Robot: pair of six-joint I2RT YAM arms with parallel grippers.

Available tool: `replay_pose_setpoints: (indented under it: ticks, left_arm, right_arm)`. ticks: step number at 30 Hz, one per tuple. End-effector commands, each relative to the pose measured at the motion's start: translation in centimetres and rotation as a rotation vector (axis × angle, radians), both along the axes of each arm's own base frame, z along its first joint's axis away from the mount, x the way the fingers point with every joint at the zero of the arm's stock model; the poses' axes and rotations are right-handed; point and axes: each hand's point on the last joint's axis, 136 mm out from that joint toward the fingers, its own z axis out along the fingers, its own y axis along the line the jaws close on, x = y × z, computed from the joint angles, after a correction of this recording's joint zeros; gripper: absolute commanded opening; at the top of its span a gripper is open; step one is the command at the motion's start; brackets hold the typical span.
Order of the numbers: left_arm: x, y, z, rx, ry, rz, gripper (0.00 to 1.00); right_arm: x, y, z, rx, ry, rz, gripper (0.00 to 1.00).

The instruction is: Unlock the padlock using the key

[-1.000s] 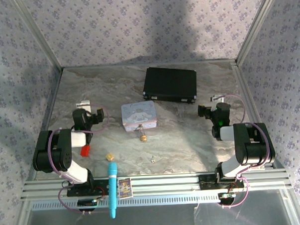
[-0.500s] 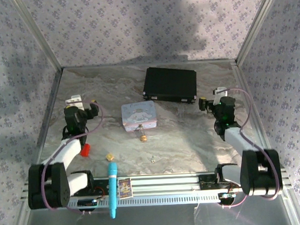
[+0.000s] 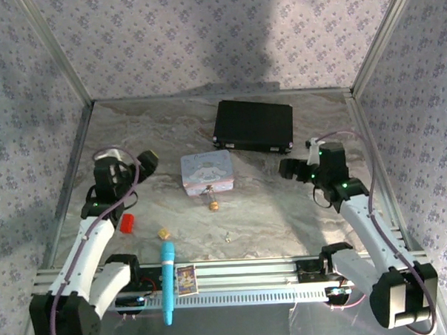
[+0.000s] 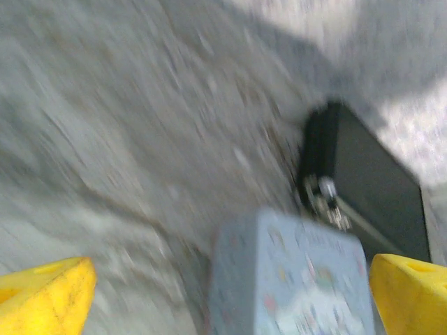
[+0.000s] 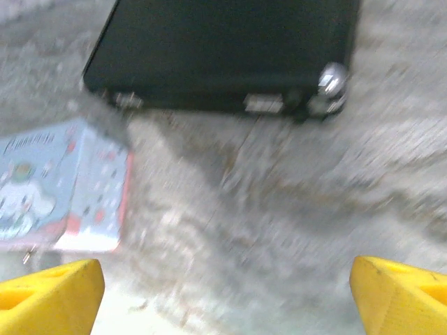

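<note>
The padlock (image 3: 213, 205), a tiny brass body with a thin silver shackle, lies on the table just in front of the pastel tin (image 3: 207, 172). The key (image 3: 227, 238) is a silvery speck nearer the front edge, apart from the padlock. My left gripper (image 3: 145, 162) hovers left of the tin. In the left wrist view it (image 4: 227, 296) stands open with its yellow fingertips (image 4: 43, 299) wide apart and the tin (image 4: 290, 279) between them further off. My right gripper (image 3: 289, 170) hovers right of the tin, open (image 5: 225, 296) over bare table.
A black case (image 3: 253, 126) lies at the back, also in the right wrist view (image 5: 223, 49). A yellowish-tan lump (image 3: 164, 234), a red piece (image 3: 126, 222), a blue pen-shaped object (image 3: 168, 281) and a small card (image 3: 185, 279) sit front left. Patterned walls enclose the table.
Both arms have unfolded and stretched out. The left gripper has swung right towards the tin, and the right gripper has moved left towards the middle. Padlock and key have not moved.
</note>
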Motion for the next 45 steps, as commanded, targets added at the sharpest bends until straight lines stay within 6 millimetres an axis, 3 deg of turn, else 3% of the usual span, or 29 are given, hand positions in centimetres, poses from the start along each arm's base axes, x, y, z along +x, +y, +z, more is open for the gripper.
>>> replay_pose_setpoints:
  ticks: [1,4,12,16,21,30,40,45]
  left_arm:
    - [-3.0,-4.6,-1.4,-0.036,0.143,-0.129,1.00]
    - [-5.0,-7.9,-2.3,-0.010,0.186,-0.226,1.00]
    - [-9.2,-13.0,-3.5,0.012,0.221,-0.357,1.00]
    - [-10.3,-13.7,-4.3,0.029,0.223,-0.385,1.00]
    - [-10.8,-14.6,-4.9,0.020,0.243,-0.413,1.00]
    - [-11.1,-14.8,-6.0,0.003,0.257,-0.412,1.00]
    - [-11.5,-13.7,-6.4,0.015,0.253,-0.384,1.00]
    - [-11.7,-13.4,-5.9,-0.006,0.238,-0.379,1.00]
  right_arm:
    - [-4.2,3.0,-2.4,0.048,0.187,0.046,0.92]
    - [-6.6,5.2,-4.3,-0.013,0.228,0.084,0.91]
    - [-10.3,9.5,-6.7,-0.062,0.254,0.123,0.88]
    - [-10.9,12.4,-7.1,-0.037,0.254,0.151,0.85]
    - [-11.9,16.7,-8.2,-0.126,0.263,0.205,0.77]
    - [-13.3,21.3,-10.4,-0.196,0.277,0.230,0.62]
    - [-15.2,22.0,-13.7,-0.321,0.349,0.226,0.48]
    - [-15.9,20.7,-14.4,-0.426,0.359,0.187,0.42]
